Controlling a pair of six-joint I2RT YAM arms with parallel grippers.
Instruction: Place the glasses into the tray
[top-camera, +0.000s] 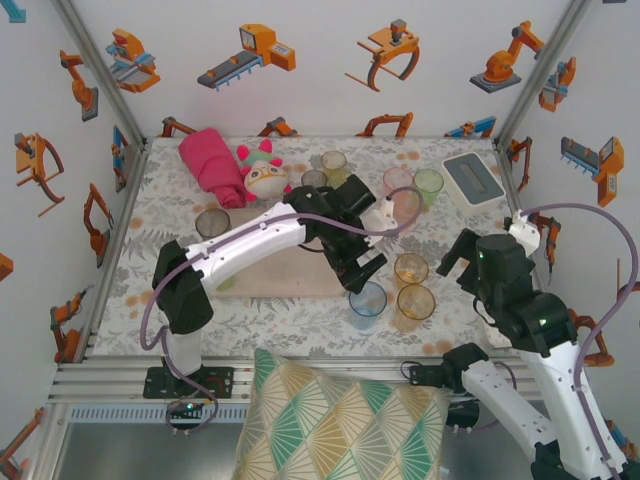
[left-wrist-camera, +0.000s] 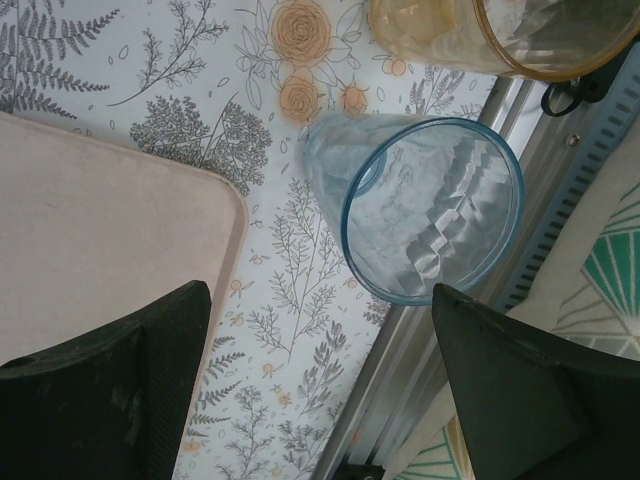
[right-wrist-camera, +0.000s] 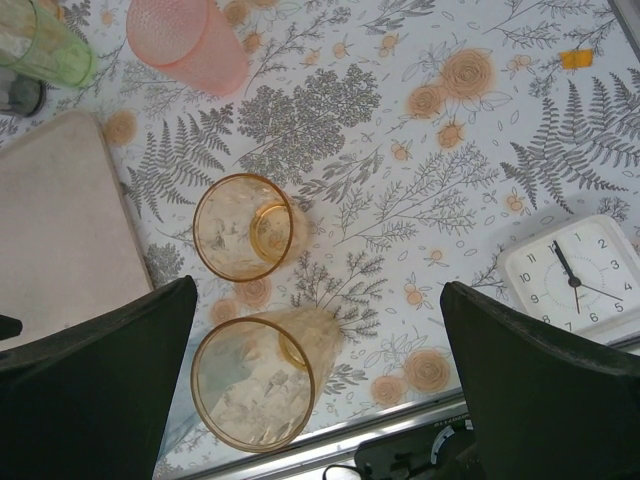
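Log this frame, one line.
left gripper: open, poised over blue tumbler | right gripper: open, above two amber tumblers | blue tumbler: upright, beside tray, not touching

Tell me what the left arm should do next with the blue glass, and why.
Probably ease the left gripper down around the blue glass, then close. Its jaws stand open and empty, and the glass sits on the table just ahead of it, outside the tray.
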